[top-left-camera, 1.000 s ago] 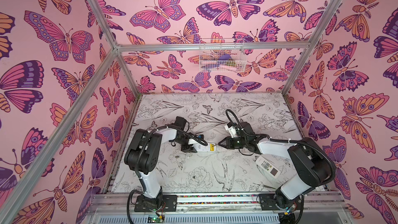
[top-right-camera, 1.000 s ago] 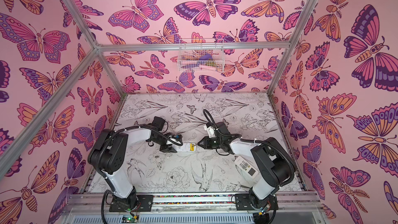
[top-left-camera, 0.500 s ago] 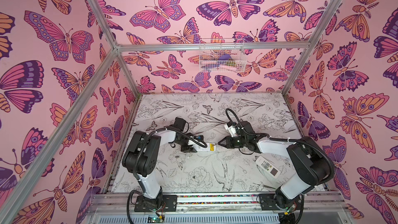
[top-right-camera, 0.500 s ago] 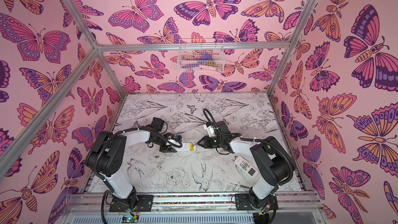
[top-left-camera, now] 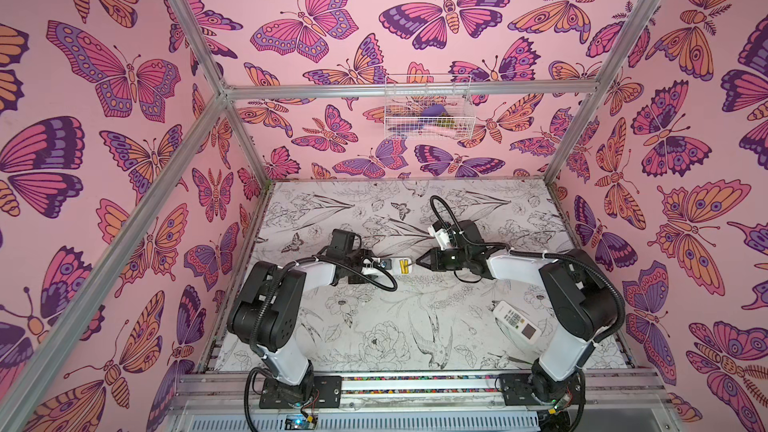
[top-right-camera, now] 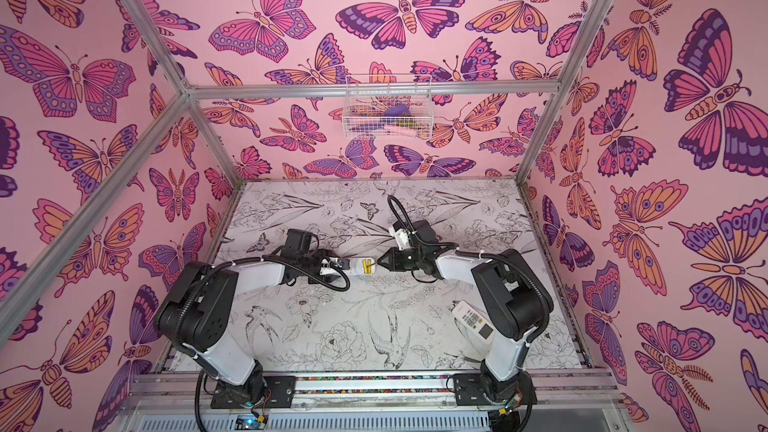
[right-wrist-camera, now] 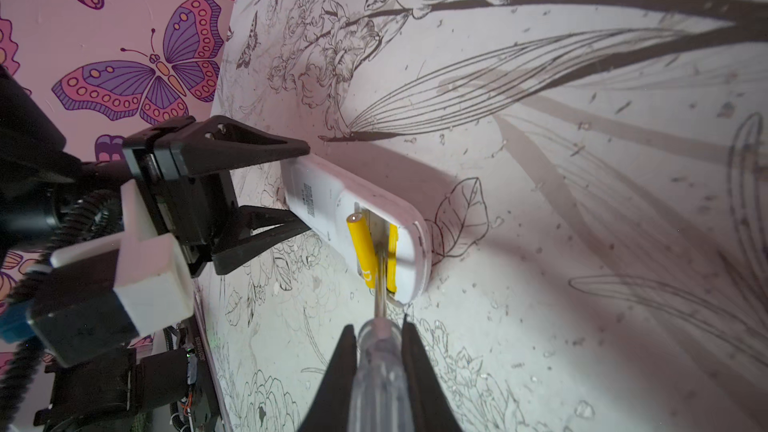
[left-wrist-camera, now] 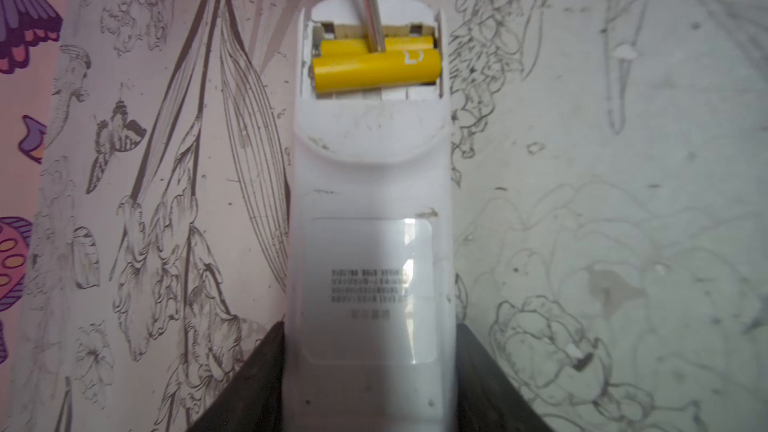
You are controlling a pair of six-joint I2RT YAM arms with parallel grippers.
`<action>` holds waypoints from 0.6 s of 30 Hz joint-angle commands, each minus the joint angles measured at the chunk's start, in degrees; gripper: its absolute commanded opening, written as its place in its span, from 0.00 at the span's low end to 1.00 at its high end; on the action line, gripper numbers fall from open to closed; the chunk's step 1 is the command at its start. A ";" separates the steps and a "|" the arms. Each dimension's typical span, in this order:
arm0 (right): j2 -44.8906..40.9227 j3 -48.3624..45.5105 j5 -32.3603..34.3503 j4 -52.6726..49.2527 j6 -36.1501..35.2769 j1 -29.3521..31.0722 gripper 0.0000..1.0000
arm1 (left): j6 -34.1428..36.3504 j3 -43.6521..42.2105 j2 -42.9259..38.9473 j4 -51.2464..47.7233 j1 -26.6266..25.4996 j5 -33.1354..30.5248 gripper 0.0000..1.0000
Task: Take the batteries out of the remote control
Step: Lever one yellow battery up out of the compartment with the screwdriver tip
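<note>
A white remote control (left-wrist-camera: 370, 201) lies face down on the table with its battery bay uncovered. My left gripper (left-wrist-camera: 370, 328) is shut on its rear end, one finger on each long side. Two yellow batteries (left-wrist-camera: 374, 66) lie side by side in the bay; the nearer one sits higher. My right gripper (right-wrist-camera: 378, 324) is shut on a clear-handled screwdriver (right-wrist-camera: 376, 367). Its metal shaft (left-wrist-camera: 372, 6) reaches into the groove between the two batteries (right-wrist-camera: 361, 249). In both top views the remote (top-left-camera: 401, 265) (top-right-camera: 365, 265) lies between the left gripper (top-left-camera: 380, 265) and the right gripper (top-left-camera: 417, 263).
A second white remote (top-left-camera: 517, 322) (top-right-camera: 473, 322) lies face up near the right arm's base. A wire basket (top-left-camera: 428, 108) hangs on the back wall. Pink butterfly walls close the table on three sides.
The left arm has shifted slightly with the remote, and the right gripper with the screwdriver has moved toward the back along with it. Both grips are unchanged.
</note>
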 commanded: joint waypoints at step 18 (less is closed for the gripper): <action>2.33 4.20 -4.74 1.38 -0.07 -0.10 0.00 | 7.01 -7.20 1.59 27.83 -1.46 -8.37 0.30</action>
